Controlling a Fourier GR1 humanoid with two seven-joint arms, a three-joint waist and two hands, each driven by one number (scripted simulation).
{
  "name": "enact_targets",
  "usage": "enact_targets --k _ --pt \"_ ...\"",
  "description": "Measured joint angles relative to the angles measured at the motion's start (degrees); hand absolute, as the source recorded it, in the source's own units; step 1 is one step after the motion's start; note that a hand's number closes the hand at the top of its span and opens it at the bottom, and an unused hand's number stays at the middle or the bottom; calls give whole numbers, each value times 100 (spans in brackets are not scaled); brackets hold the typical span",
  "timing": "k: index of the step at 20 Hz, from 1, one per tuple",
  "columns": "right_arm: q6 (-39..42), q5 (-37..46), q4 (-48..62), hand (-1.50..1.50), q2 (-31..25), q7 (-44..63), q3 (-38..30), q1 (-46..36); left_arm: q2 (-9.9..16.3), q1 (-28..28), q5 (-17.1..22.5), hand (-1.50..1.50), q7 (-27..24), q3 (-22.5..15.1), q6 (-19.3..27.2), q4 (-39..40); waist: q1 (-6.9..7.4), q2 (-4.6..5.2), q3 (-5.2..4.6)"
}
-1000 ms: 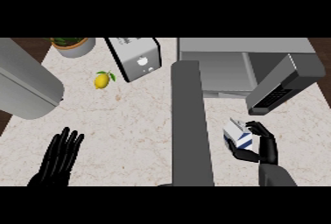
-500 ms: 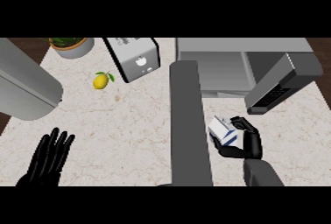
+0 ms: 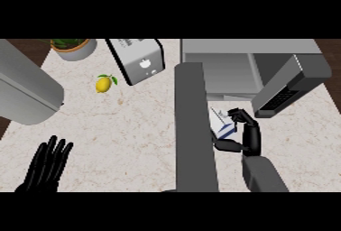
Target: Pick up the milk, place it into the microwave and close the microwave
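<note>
**Milk carton in right hand, microwave door open**

Working left to right, we record the left hand (image 3: 45,166) at the lower left edge of the counter (image 3: 133,131), fingers straight and spread, resting and holding nothing. Further up sit a lemon (image 3: 103,84), a potted plant (image 3: 72,47) and a slanted grey box with a pale logo (image 3: 141,61); none concern the task.

A tall grey upright (image 3: 195,131) hides the left part of the milk carton (image 3: 222,124). What shows is a white body with a blue patch low on one face, standing just right of that upright and below the microwave (image 3: 250,67).

The right hand (image 3: 243,133) is curled round the carton, fingers over its upper edge and thumb against its lower side. We cannot tell whether the carton is lifted clear of the counter.

We judge the carton light to moderate in weight, with smooth, thin walls that may dent or slip. Holding across the body's flat faces, as here, seems sound; the top fold looks less trustworthy.

The microwave door (image 3: 293,88) stands swung open at the microwave's left, the cavity accessible.
</note>
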Motion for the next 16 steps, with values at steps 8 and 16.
enact_targets --k 8,16 --pt "-640 130 -417 150 -164 1104 233 -489 -94 -89 24 -150 21 158 -182 155 10 10 0" --pt "-1159 602 810 150 -516 1693 124 -1662 -64 -311 100 -150 203 354 -254 192 93 42 4"
